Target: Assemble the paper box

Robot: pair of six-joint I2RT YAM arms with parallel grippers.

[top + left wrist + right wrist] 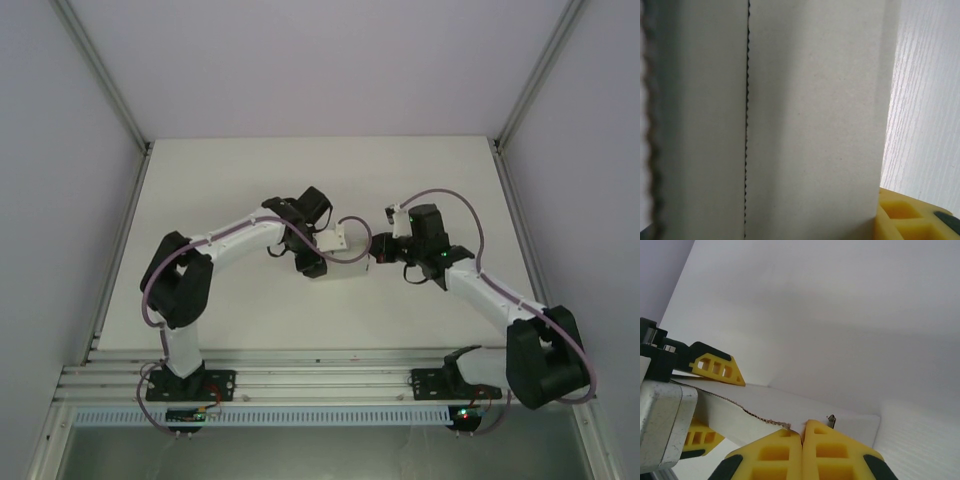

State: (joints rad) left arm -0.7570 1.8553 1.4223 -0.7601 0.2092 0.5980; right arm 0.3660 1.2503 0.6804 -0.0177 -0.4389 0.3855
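White card, yellow fingers
The paper box is plain matt white with a dark serrated crease line; the right gripper's fingers next to it are yellow with black edging; the table beside it is white, finely ribbed.

No text, label, brand or number is legible. The paper box presents plain white card. The small boards at the arm bases possibly carry markings, too small to resolve.
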